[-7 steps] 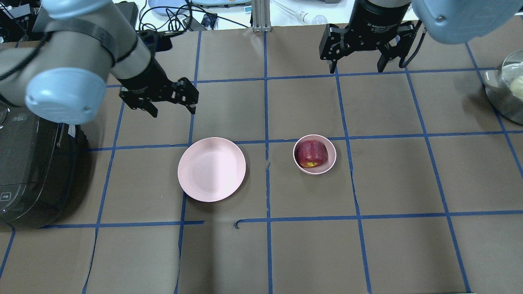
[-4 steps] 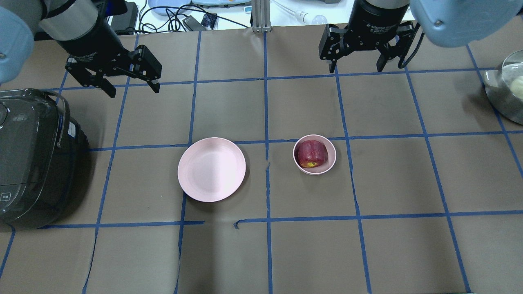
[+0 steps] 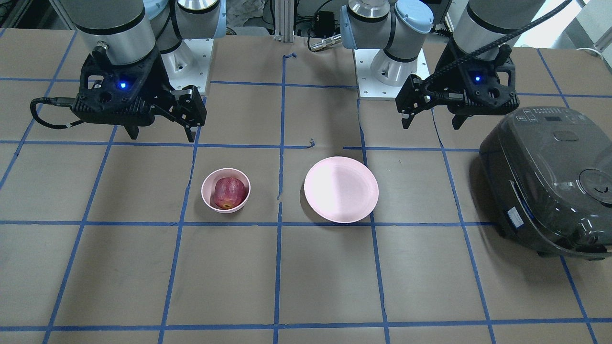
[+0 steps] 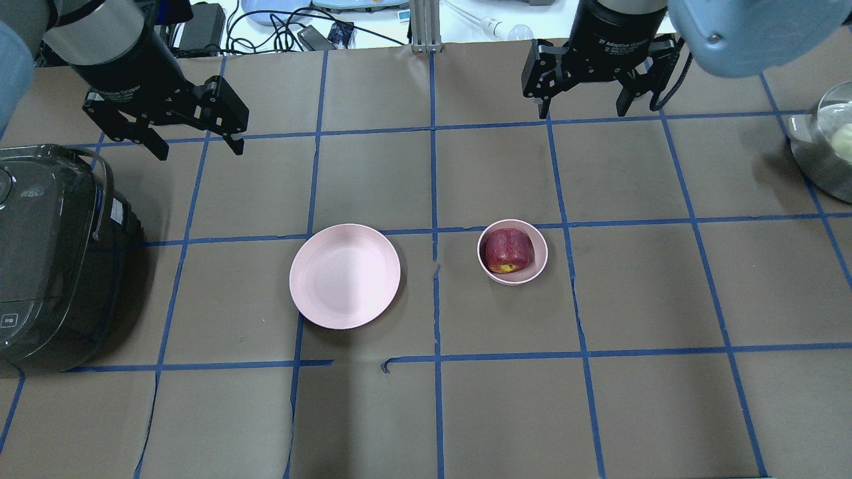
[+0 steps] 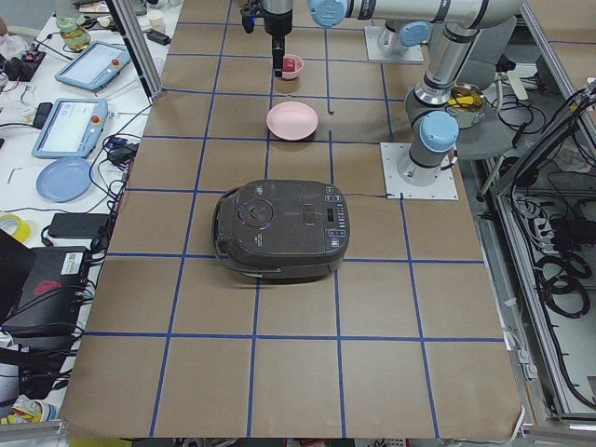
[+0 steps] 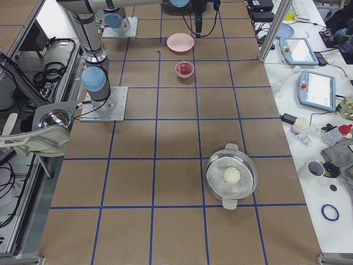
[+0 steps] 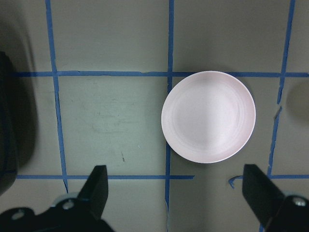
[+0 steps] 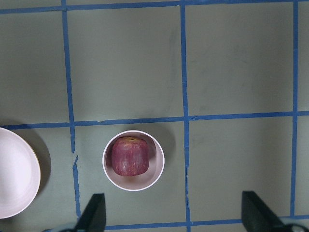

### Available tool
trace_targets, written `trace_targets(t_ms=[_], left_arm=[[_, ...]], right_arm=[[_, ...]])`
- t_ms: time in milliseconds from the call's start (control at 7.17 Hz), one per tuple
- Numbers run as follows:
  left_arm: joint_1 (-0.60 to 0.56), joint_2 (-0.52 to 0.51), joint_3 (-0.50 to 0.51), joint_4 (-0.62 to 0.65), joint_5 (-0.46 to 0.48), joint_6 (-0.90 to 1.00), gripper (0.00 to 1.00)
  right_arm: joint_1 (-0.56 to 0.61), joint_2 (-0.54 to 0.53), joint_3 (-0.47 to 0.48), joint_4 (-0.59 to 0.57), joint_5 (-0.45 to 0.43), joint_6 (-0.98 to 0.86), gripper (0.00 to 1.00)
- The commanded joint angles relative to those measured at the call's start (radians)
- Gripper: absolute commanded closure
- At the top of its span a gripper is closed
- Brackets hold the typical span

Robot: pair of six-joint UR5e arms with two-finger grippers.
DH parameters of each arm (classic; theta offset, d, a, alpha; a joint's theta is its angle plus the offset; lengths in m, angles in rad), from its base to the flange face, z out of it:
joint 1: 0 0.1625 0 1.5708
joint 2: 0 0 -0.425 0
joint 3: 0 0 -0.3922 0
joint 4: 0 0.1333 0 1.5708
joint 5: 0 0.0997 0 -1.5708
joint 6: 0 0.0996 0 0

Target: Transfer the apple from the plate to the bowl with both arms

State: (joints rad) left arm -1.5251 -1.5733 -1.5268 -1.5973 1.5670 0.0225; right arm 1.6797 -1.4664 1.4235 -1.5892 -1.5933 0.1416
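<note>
The dark red apple sits inside the small pink bowl right of the table's middle; it also shows in the right wrist view. The flat pink plate lies bare to the bowl's left and shows in the left wrist view. My left gripper is open and empty, high at the far left, well back from the plate. My right gripper is open and empty, high at the far side behind the bowl.
A black rice cooker stands at the left edge, close under my left arm. A steel pot with a pale round thing in it sits at the right edge. Cables and devices lie beyond the table's far edge.
My left gripper has drawn back from near the plate, up and to the far left, still open. My right gripper has barely moved. The apple, bowl and plate have not moved.
</note>
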Motion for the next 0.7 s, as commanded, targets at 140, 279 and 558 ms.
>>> trace_targets(t_ms=[140,279,558], left_arm=[[-0.010,-0.004,-0.001,0.019,0.005,0.002,0.00],[-0.010,-0.004,-0.001,0.019,0.005,0.002,0.00],[-0.010,-0.004,0.000,0.019,-0.001,0.002,0.00]], right_arm=[[0.000,0.000,0.000,0.000,0.000,0.001,0.00],[0.000,0.000,0.000,0.000,0.000,0.000,0.00],[0.000,0.000,0.000,0.000,0.000,-0.001,0.00]])
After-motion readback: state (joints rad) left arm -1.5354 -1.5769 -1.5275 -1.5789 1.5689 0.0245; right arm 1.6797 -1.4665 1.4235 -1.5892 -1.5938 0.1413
